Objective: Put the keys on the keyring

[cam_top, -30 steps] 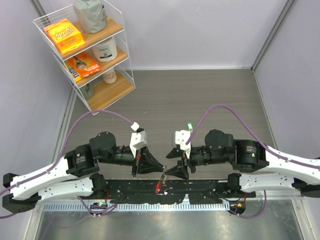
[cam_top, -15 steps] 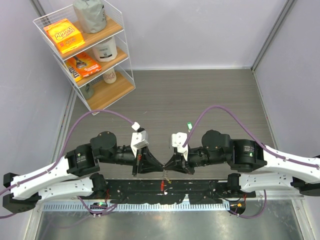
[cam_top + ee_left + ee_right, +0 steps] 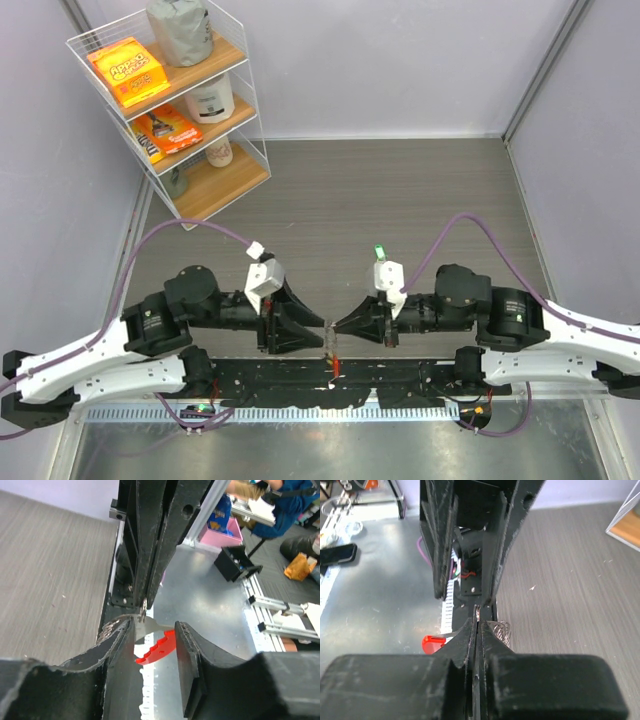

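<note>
while the right gripper (image 3: pixel 477 622) is pressed together on a thin metal part of the keyring (image 3: pixel 499 628), the left gripper (image 3: pixel 152 627) faces it tip to tip with its fingers (image 3: pixel 187 650) spread, and the red loop (image 3: pixel 156 649) shows through the gap between them. the green key (image 3: pixel 380 252) lies on the table (image 3: pixel 400 190) beyond the right wrist, well apart from both tips, nearer the right arm, its long axis pointing roughly away from the bases. count: one keyring, one green key; a small yellow piece hangs on the keyring beside the red loop.
</note>
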`<move>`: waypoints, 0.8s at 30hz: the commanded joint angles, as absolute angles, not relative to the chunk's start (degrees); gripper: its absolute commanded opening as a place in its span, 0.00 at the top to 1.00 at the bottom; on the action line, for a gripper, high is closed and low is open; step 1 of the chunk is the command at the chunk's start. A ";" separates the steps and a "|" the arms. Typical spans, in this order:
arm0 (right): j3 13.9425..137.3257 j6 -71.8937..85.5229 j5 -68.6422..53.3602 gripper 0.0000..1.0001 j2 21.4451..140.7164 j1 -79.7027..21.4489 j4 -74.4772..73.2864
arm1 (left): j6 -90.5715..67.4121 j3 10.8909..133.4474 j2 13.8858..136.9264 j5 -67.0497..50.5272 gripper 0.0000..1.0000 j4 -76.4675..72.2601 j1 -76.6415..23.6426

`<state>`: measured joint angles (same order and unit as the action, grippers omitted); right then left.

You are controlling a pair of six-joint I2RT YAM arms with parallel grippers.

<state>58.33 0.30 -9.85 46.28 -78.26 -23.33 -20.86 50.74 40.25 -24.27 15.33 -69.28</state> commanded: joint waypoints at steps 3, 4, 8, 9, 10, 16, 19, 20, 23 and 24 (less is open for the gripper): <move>53.97 3.51 -6.33 0.95 39.21 -78.22 -8.37 | -22.15 47.12 33.06 -16.18 0.51 5.64 -69.43; 52.83 3.86 -6.42 0.94 38.68 -78.22 -7.22 | -22.41 46.24 32.26 -15.30 0.50 4.41 -69.43; 48.27 5.45 -5.19 0.95 34.37 -78.22 -0.37 | -22.67 44.91 31.55 -14.15 0.49 2.46 -69.52; 47.56 5.36 -5.10 0.94 33.23 -78.22 2.87 | -22.68 45.09 31.90 -14.41 0.49 2.37 -69.43; 45.81 5.45 -5.01 0.95 32.44 -78.22 4.12 | -22.76 45.26 32.17 -14.41 0.49 2.20 -69.52; 41.31 4.92 -3.87 0.94 29.27 -78.22 13.69 | -23.38 46.23 35.68 -16.43 0.48 0.62 -69.52; 38.51 4.48 -1.86 0.95 27.60 -78.22 17.31 | -23.20 46.76 37.26 -16.70 0.48 0.44 -69.52; 38.24 4.31 -1.32 0.95 26.73 -78.22 18.53 | -23.20 46.67 37.70 -16.87 0.48 0.35 -69.43; 36.22 4.31 2.54 0.95 24.79 -78.22 20.91 | -22.94 46.84 38.67 -16.96 0.48 0.35 -69.43; 35.78 4.31 3.33 0.95 23.92 -78.22 22.57 | -22.85 46.67 39.02 -17.05 0.48 -1.13 -69.52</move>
